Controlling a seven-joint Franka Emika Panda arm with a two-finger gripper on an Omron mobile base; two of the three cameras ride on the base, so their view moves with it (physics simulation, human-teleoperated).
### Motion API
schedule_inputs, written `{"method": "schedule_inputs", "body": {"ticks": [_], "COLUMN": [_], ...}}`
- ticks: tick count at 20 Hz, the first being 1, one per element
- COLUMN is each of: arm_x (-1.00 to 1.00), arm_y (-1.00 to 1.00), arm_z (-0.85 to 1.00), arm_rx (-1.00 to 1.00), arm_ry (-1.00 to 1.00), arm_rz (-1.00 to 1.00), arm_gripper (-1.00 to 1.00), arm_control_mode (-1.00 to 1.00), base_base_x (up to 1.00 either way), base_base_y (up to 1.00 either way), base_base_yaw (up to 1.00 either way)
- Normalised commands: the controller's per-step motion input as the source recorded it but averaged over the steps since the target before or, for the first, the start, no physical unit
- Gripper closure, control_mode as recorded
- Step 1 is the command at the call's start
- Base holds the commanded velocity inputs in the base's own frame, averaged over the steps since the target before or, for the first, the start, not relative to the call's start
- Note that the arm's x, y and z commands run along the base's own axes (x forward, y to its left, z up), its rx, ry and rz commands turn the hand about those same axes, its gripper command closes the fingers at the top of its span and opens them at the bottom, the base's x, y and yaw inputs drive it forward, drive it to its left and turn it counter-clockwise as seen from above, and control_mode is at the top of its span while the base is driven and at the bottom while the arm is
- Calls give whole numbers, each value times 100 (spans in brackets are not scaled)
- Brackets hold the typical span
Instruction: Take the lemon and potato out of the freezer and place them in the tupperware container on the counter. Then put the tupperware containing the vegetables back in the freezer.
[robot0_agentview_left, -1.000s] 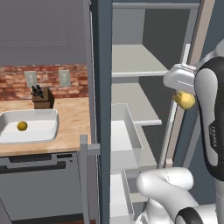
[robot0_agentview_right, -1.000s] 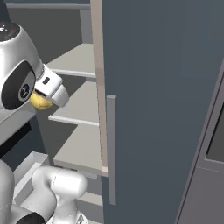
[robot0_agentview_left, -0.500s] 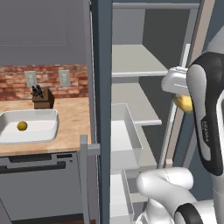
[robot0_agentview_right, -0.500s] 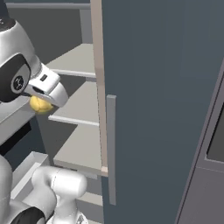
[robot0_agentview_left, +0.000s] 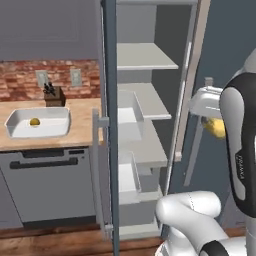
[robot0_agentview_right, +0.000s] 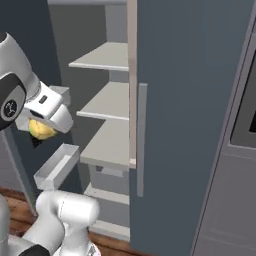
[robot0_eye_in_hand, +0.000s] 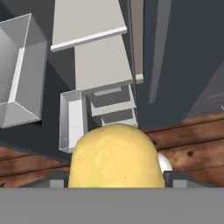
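Now the pincer (robot0_eye_in_hand: 114, 177) is clamped on the potato (robot0_eye_in_hand: 113, 156), held in the air before the open freezer (robot0_agentview_right: 112, 90); the lemon (robot0_agentview_left: 34, 121) lies in the tupperware container (robot0_agentview_left: 20, 131) on the table (robot0_agentview_left: 80, 107).

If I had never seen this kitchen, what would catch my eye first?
Probably the dull yellow potato held between the robot's fingers, in front of the open freezer with its bare pale shelves. Next, off to the left, the white tupperware container on the counter, with the small bright lemon already inside.
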Motion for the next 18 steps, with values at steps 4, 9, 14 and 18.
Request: {"method": "schedule_inputs", "body": {"ticks": [4,9,14,18], "arm_x": [0,0,0,0], "arm_y": [0,0,0,0], "arm_z": [0,0,0,0], "arm_rx": [0,0,0,0], "arm_ry": [0,0,0,0], "arm_rz": [0,0,0,0], "arm_gripper": [100,100,100,100], "arm_control_mode": [100,100,100,100], "base_base_x": [-100,-89,-24,-1], "base_base_y": [13,65,100,100], "base_base_yaw": [-1,0,0,-3]}}
